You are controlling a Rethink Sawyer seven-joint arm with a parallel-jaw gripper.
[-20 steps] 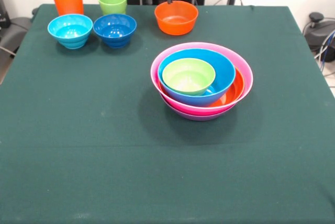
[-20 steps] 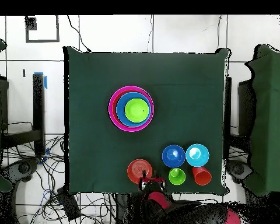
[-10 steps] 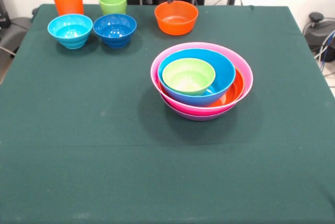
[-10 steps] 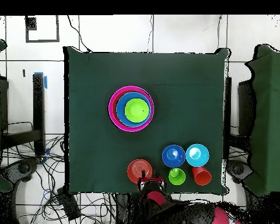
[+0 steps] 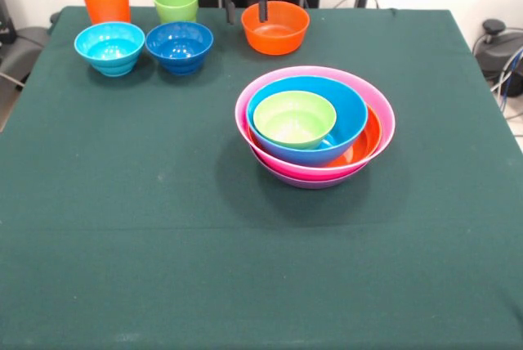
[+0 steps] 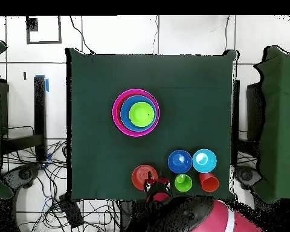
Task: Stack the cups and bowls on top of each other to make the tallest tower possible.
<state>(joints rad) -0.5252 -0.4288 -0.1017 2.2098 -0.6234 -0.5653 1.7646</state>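
Desk [image 5: 147, 244]: covered in dark green cloth; its near half carries nothing but the cloth.
Tower [image 5: 315, 125]: stands a little right of the desk's middle in the front view, five bowls nested rim-up.
Tower base: a pink bowl [image 5: 384, 113] is the widest, with a purple edge just showing beneath it.
Tower middle: a large orange bowl [image 5: 369, 139] sits inside the pink one, and a large blue bowl [image 5: 347, 105] sits inside that, shifted toward the left.
Tower top: a small lime green bowl [image 5: 294, 118] rests in the blue one.
Far row, bowls: a light blue bowl [image 5: 109, 47] and a dark blue bowl [image 5: 179, 45] stand just beside each other at far left.
Loose orange bowl [image 5: 275, 27]: stands alone at the far edge, right of the dark blue one.
Cups: an orange cup [image 5: 106, 3] and a lime green cup [image 5: 176, 2] stand upright behind the two blue bowls.
Tool [image 5: 246, 11]: hangs at the far edge, its two dark fingers spread apart and holding nothing, one finger just in front of the loose orange bowl's left rim.
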